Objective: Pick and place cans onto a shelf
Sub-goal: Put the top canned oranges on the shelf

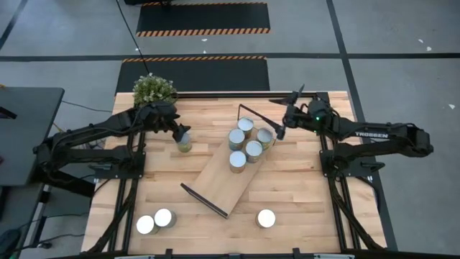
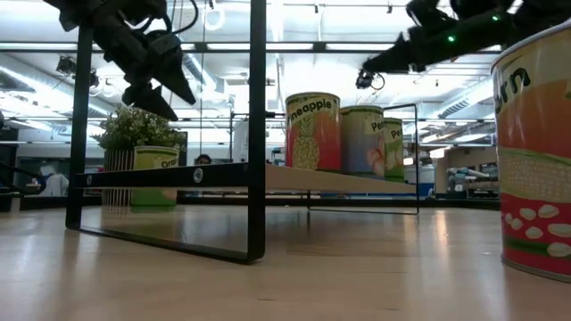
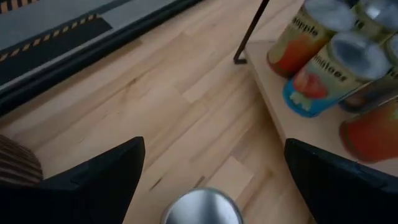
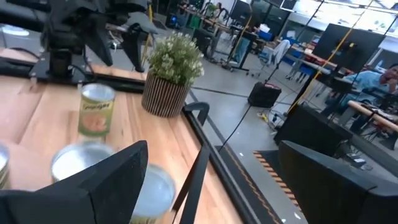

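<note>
The shelf [image 1: 215, 180] is a light-wood board on black wire end frames, lying slantwise across the table's middle. Several cans [image 1: 238, 160] stand upright on its far half. A green-labelled can [image 1: 185, 142] stands upright on the table left of the shelf. My left gripper [image 1: 185, 132] hangs open just above this can; in the left wrist view the can's silver top [image 3: 202, 208] shows below and between the fingers, which are clear of it. My right gripper [image 1: 279, 132] is open and almost level, beside the shelf's far right can [image 1: 264, 137], with nothing between its fingers [image 4: 106, 186].
A potted plant [image 1: 154, 88] stands at the table's far left corner. Two cans [image 1: 146, 224] [image 1: 164, 218] stand near the front left, and one can [image 1: 267, 218] near the front right. Bare tabletop lies on both sides of the shelf.
</note>
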Tool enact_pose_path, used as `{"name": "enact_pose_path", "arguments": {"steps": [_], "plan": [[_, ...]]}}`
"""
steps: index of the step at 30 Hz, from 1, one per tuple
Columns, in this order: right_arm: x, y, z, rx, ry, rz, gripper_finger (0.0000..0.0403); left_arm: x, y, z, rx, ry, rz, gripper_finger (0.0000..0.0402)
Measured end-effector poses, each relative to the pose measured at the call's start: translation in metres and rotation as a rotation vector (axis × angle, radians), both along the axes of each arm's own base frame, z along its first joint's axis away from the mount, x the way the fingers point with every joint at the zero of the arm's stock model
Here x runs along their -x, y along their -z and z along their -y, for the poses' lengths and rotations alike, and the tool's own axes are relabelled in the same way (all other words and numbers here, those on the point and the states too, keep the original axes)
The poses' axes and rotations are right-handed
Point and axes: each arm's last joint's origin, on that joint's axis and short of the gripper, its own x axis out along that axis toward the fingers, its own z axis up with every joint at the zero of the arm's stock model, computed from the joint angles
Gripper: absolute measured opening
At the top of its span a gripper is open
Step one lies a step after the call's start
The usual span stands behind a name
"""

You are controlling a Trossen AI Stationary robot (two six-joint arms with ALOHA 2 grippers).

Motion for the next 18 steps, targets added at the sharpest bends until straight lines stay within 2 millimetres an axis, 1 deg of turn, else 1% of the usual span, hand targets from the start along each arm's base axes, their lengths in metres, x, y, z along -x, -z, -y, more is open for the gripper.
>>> {"name": "enact_pose_path", "arguments": {"steps": [5, 10, 12, 18], "plan": [[0.015, 0.016, -0.005, 0.002, 0.000, -0.010, 0.0368, -0.002, 0.009, -0.001, 0.046, -0.005, -0.071, 0.0391], [0.023, 0.011, -0.008, 0.008, -0.004, 0.038, 0.0368, 0.001, 0.016, 0.001, 0.088, 0.023, -0.156, 0.0391], [0.023, 0.010, -0.009, -0.001, -0.006, 0.046, 0.0368, 0.003, 0.013, 0.002, 0.089, 0.040, -0.194, 0.0391], [0.020, 0.014, -0.014, -0.047, -0.046, 0.026, 0.0368, 0.008, -0.014, 0.006, 0.140, 0.069, -0.283, 0.0391]]}}
